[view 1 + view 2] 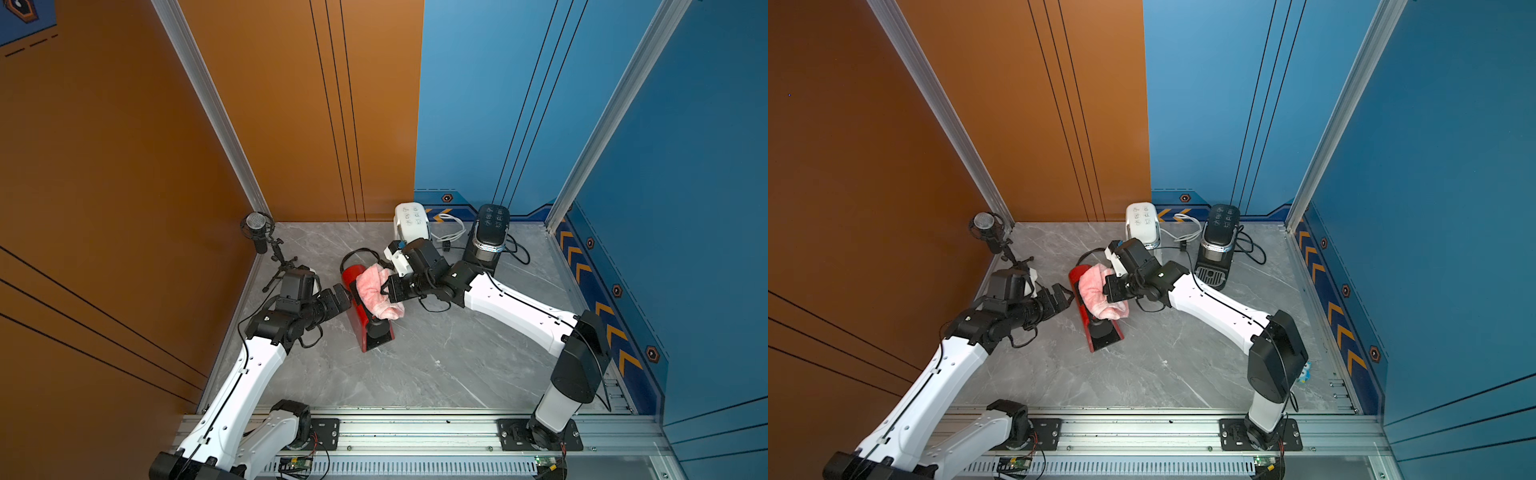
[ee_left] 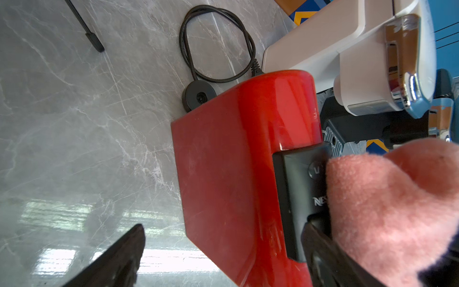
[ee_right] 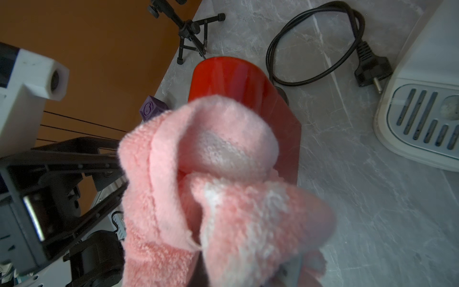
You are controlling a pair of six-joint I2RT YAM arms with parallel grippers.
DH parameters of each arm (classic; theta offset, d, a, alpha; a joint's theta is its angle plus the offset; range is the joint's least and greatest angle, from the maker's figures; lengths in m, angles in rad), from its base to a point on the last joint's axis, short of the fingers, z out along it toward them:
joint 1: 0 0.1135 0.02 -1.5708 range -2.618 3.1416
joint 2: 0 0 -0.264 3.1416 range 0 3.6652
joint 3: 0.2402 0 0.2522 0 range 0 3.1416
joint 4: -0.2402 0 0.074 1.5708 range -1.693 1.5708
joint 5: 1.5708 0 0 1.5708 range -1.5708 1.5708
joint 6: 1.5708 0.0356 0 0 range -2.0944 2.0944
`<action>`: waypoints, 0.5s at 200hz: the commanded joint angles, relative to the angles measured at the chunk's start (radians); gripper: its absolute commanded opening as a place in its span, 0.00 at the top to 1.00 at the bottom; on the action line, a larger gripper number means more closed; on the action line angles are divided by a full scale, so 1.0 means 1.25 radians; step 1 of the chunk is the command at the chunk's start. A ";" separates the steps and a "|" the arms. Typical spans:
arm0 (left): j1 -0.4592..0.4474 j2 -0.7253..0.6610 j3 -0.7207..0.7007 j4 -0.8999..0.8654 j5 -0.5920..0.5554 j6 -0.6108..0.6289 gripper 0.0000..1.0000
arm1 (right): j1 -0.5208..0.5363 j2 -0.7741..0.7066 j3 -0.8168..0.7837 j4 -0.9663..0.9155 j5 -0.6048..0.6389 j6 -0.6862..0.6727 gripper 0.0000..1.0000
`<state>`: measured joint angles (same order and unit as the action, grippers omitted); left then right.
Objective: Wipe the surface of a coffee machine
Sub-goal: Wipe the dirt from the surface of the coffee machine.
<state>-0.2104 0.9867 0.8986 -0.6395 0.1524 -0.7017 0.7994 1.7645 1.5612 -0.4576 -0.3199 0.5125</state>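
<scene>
My right fingers [image 1: 386, 291] are clamped together on a pink cloth [image 1: 376, 291]; they are almost buried in it, and in the right wrist view the cloth fills most of the picture. The cloth lies bunched on the top of the red machine [image 1: 358, 322], over its middle part, and hangs a little down the side facing the right arm. My left fingers [image 1: 1064, 298] are wide apart and hold nothing. They sit close at the other side of the red machine, and I cannot tell if they touch it. The red machine is near the middle of the worktop [image 1: 436, 365], with its black cord [image 2: 216, 42] looped behind it. Further back stand a white machine [image 1: 411, 222] and a black machine [image 1: 490, 232], and a microphone [image 1: 257, 228] in the left corner.
</scene>
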 commanded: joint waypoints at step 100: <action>-0.034 0.092 0.039 0.006 -0.133 -0.031 0.00 | 0.005 0.113 -0.182 0.212 -0.126 0.084 1.00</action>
<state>-0.2390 1.0824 0.9569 -0.6140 0.0490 -0.7361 0.7429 1.8931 1.3857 -0.2962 -0.3927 0.5743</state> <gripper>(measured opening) 0.998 0.082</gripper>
